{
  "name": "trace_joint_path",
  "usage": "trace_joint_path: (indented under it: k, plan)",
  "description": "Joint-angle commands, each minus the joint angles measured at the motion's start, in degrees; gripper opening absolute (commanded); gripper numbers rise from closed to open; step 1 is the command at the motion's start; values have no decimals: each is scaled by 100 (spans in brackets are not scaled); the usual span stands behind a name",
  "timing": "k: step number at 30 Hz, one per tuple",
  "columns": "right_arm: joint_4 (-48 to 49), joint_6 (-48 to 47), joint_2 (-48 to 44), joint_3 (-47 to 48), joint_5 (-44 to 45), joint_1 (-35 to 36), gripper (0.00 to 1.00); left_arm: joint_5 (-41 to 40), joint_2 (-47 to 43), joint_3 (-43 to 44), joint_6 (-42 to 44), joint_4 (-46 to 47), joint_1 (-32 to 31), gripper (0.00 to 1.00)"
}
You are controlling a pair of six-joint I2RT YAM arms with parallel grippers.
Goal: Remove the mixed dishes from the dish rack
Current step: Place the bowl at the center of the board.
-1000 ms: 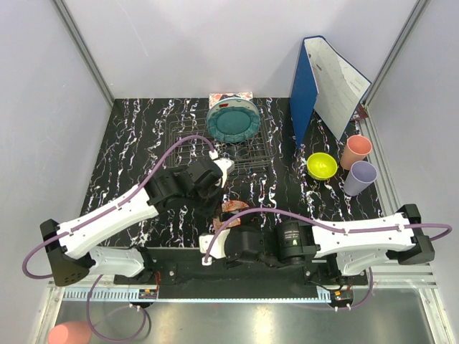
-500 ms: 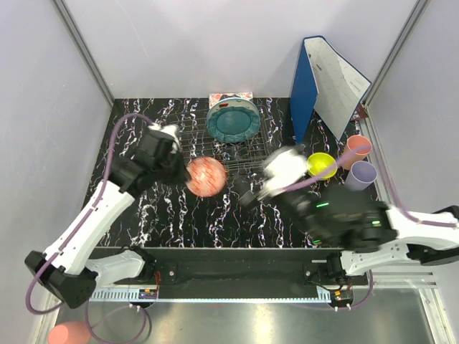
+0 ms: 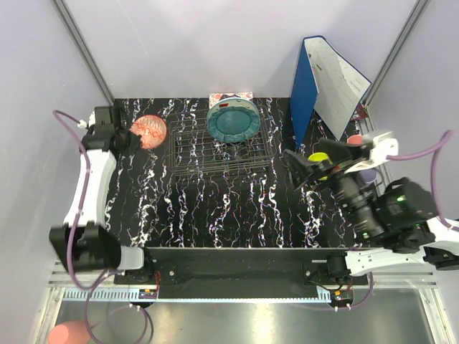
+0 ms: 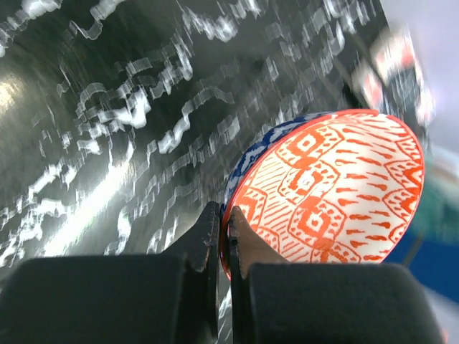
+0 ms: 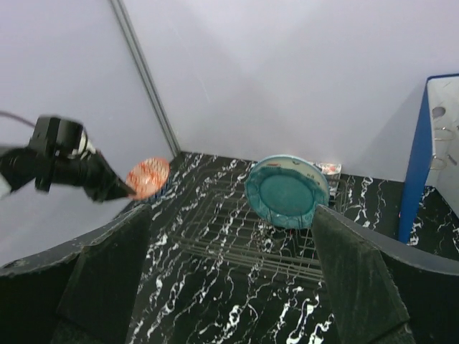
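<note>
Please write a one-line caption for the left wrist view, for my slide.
The left gripper pinches the rim of a red-and-blue patterned bowl over the black marbled table.

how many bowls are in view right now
2. A patterned bowl, gripped at its rim by the left fingers, is left of the rack. A yellow bowl sits right of the rack, partly hidden behind the right arm, which may hide more.

Left claw (image 4: pixel 224 218) swung the patterned bowl (image 3: pixel 149 130) far left.
</note>
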Motion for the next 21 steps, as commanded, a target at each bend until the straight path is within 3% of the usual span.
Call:
trace_joint_path:
  k: [1,5,7,21]
  plan:
    - [-343,551,-66,-253,-254,1,100,-323,1005,780,-952,989,126,0]
    - [-343,111,-102,-218,-299,10,100,-474,1691,587,-1561,1815,161,0]
    - [-352,-65,-110,-113,-229,1,100,-421,2244,885,-1614,1878,258,0]
    - [-378,-39,-586,-183,298,10,100,-614,4706,3759,-1658,208,803,0]
